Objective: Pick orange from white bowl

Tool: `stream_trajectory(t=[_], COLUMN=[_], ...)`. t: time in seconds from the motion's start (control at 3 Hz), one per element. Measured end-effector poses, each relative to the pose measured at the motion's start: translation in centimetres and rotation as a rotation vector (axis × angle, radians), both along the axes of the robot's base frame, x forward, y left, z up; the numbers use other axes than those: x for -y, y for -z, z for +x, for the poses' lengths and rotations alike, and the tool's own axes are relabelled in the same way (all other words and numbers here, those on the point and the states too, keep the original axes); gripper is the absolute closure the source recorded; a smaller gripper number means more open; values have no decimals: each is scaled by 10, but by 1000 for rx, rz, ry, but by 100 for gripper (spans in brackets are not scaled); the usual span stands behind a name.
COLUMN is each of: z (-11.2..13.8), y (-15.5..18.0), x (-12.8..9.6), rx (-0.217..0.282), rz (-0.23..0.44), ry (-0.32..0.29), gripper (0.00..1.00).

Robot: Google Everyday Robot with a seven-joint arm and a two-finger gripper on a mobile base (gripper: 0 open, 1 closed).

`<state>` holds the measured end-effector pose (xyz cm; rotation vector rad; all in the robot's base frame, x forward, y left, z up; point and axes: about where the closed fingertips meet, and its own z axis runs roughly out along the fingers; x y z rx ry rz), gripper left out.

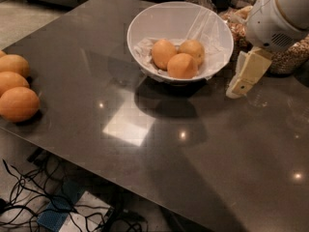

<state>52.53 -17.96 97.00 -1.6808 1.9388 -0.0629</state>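
Dark glossy desk (145, 144) fills most of my view, with the white bowl (164, 21) at upper centre. The orange (163, 53), pale and egg-shaped, lies at the left among three fruits on crumpled paper inside it. My pincer (244, 79) hangs at upper right, just beside the bowl's rim; I cannot tell whether it is released or clenched.

One white bowl (169, 21), seven oranges (163, 53), one end effector (240, 86) beside it
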Motion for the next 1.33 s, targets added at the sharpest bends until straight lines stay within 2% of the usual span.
stream_trajectory(t=[0.33, 1.0, 1.33], z=[16, 21, 42], y=[-14, -10, -7], x=[-11, -13, -23], rx=[24, 35, 73], rz=[101, 115, 169], ry=[-14, -3, 45], gripper=[0, 0, 0])
